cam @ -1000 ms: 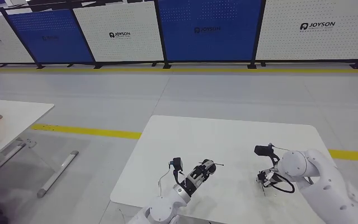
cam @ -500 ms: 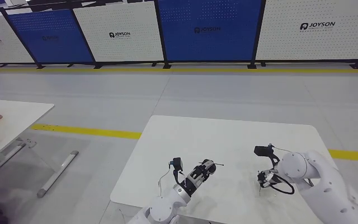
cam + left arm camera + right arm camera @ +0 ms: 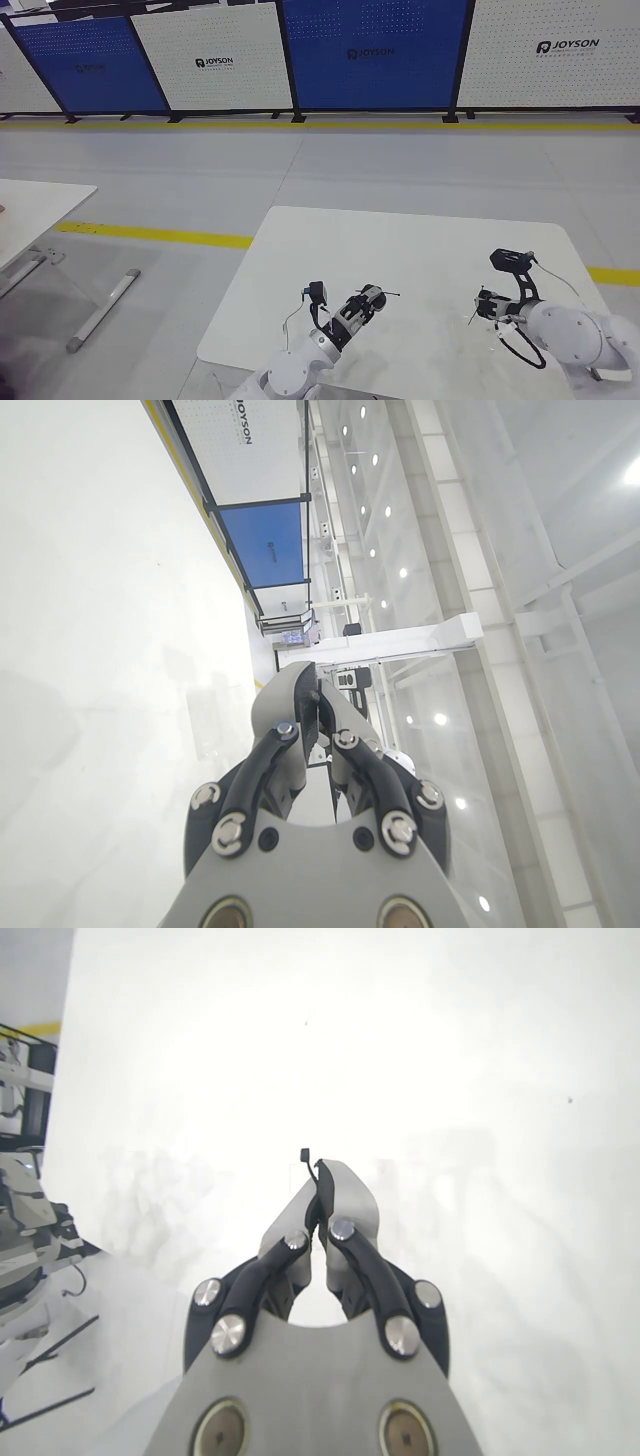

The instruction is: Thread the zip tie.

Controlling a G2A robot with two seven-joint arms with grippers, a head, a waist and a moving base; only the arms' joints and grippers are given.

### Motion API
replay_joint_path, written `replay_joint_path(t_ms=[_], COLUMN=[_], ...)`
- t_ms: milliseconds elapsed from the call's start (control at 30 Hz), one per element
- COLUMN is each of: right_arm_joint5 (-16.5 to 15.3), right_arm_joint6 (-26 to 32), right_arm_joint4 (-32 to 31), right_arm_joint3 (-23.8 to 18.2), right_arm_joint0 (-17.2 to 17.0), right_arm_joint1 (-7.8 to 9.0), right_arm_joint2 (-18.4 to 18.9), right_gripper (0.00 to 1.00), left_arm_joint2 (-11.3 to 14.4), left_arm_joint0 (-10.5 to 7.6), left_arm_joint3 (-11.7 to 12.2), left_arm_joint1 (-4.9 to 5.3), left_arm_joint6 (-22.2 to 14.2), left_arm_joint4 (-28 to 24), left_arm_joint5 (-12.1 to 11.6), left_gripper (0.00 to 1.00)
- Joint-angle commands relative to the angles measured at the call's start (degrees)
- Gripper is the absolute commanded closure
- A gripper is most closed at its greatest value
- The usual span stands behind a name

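Movement is all on the right side: over the last second my right pincer [image 3: 317, 1173] has risen higher above the desk [image 3: 400, 240] and turned, staying at the lower right of the top view. It still sits well away from the left pincer [image 3: 374, 295], which has not budged at lower centre. The right pincer is closed tight on the zip tie [image 3: 304, 1154], whose small black head pokes out just past the fingertips, above the desk. The left pincer is closed too, with a thin black strip [image 3: 391, 294] sticking out of its tip; I cannot tell what it is. I judge threading has not begun, since the two pincers are well apart and must first be brought together.
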Motion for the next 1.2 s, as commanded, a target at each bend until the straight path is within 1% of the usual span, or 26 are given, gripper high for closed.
replay_joint_path(t_ms=[0,367,433,533,633,700,1067,1100,1133,1167], right_arm_joint5=[0.0,0.0,0.0,0.0,0.0,0.0,0.0,0.0,0.0,0.0], right_arm_joint6=[-1.2,-1.2,-1.2,-1.2,-1.2,-1.2,-1.2,-1.2,-1.2,-1.2], right_arm_joint4=[-1.0,-1.0,-1.0,-1.0,-1.0,-1.0,-1.0,-1.0,-1.0,-1.0], right_arm_joint3=[-1.1,-1.1,-1.1,-1.1,-1.1,-1.1,-1.1,-1.1,-1.1,-1.1], right_arm_joint0=[-2.0,-2.0,-2.0,-2.0,-2.0,-2.0,-2.0,-2.0,-2.0,-2.0], right_arm_joint1=[0.00,0.00,0.00,0.00,0.00,0.00,0.00,0.00,0.00,0.00], right_arm_joint2=[0.8,0.8,0.8,0.8,0.8,0.8,0.8,0.8,0.8,0.8], right_gripper=[1.00,1.00,1.00,1.00,1.00,1.00,1.00,1.00,1.00,1.00], left_arm_joint2=[0.0,0.0,-0.2,-0.4,-0.1,0.3,0.3,0.1,0.6,0.6], left_arm_joint0=[0.00,0.00,-0.21,-0.05,0.28,0.79,0.75,0.50,0.46,-0.07], left_arm_joint3=[0.0,0.0,-0.2,-0.3,-2.0,-2.1,-2.2,-1.8,-1.4,-0.9], left_arm_joint1=[0.00,0.00,0.01,0.08,0.13,0.29,0.30,0.29,0.21,0.15], left_arm_joint6=[0.0,0.0,1.0,4.9,9.1,9.6,9.6,10.6,10.3,9.9], left_arm_joint4=[0.0,0.0,1.3,8.9,18.3,22.9,23.1,24.3,24.0,23.2], left_arm_joint5=[0.0,0.0,-0.6,-4.1,-4.2,-4.2,-4.1,-4.1,-4.2,-4.2], left_gripper=[1.00,1.00,1.00,1.00,1.00,1.00,1.00,1.00,1.00,1.00])
